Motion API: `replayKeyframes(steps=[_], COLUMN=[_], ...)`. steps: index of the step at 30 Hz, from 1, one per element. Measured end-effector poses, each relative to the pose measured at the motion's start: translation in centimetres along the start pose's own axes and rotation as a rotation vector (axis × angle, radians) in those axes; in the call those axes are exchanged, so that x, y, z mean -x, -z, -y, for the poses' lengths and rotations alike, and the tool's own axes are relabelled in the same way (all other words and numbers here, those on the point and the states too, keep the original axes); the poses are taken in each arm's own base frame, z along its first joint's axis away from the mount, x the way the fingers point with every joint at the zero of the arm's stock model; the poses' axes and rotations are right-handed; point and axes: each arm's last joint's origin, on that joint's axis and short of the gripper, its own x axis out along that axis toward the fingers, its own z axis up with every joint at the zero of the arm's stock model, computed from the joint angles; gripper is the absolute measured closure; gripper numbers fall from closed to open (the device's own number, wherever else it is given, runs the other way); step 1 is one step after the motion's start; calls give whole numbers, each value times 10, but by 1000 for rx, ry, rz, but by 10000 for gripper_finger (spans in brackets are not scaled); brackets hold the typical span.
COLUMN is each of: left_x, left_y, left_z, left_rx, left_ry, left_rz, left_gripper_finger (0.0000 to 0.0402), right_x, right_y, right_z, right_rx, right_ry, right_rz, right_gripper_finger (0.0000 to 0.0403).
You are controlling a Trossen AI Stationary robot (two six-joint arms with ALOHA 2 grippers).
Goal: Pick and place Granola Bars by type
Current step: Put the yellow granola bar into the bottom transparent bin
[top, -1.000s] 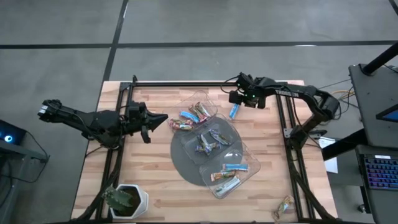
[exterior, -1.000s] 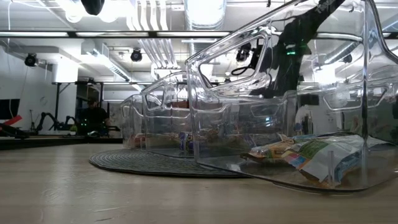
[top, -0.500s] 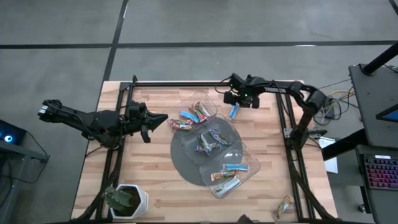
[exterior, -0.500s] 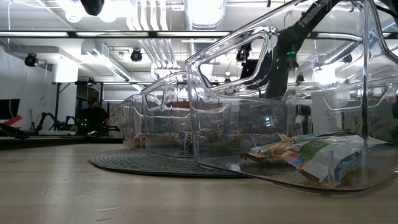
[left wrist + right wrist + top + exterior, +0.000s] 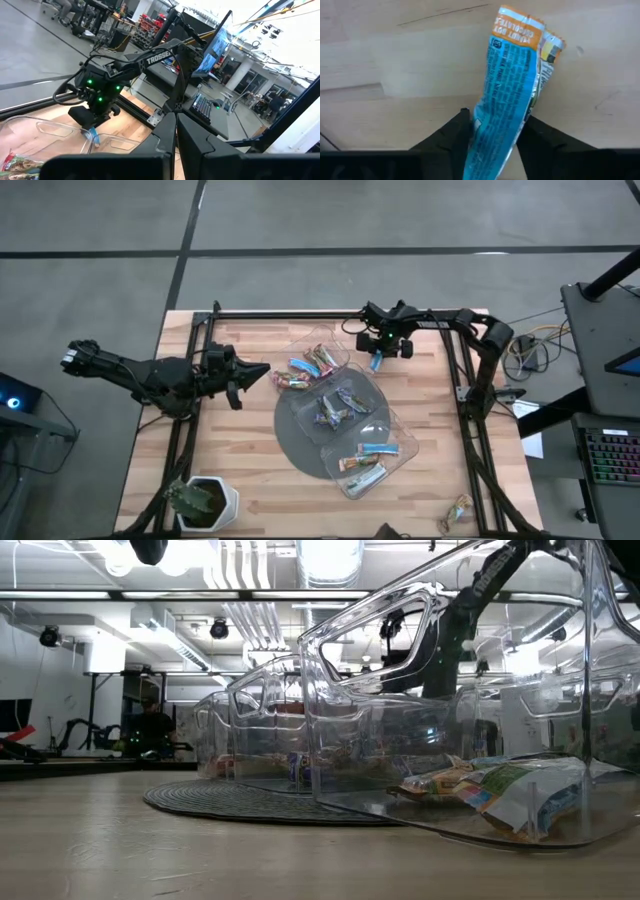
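Flanking the grey disc (image 5: 300, 442): clear trays (image 5: 372, 471); potted plant (image 5: 200, 500).

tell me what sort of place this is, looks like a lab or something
Most likely a robotics lab or workshop. Exposed ceiling ducts run overhead, another robot arm sits on a distant bench, and desks with monitors fill the room behind the wooden table.

Wooden table (image 5: 250, 470): grey disc (image 5: 300, 442), potted plant (image 5: 203, 500), perhaps stray bar (image 5: 458, 513).
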Motion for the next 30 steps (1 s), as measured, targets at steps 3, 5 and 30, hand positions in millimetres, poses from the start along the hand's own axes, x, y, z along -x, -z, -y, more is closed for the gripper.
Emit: replayKeyframes(steps=[3, 5, 30], left_x=[0, 0, 0], left_y=[0, 0, 0], left_z=[0, 0, 0], left_rx=[-1, -1, 17], left_ry=[0, 0, 7], left_rz=[0, 0, -5], left_gripper_finger=[401, 401, 401], right_x=[4, 10, 157], right_y=[0, 0, 52], right_z=[0, -1, 24], right_rx=[8, 14, 405], right_ry=[-16, -26, -369], right_rz=[15, 25, 244], right_gripper_finger=[300, 326, 368])
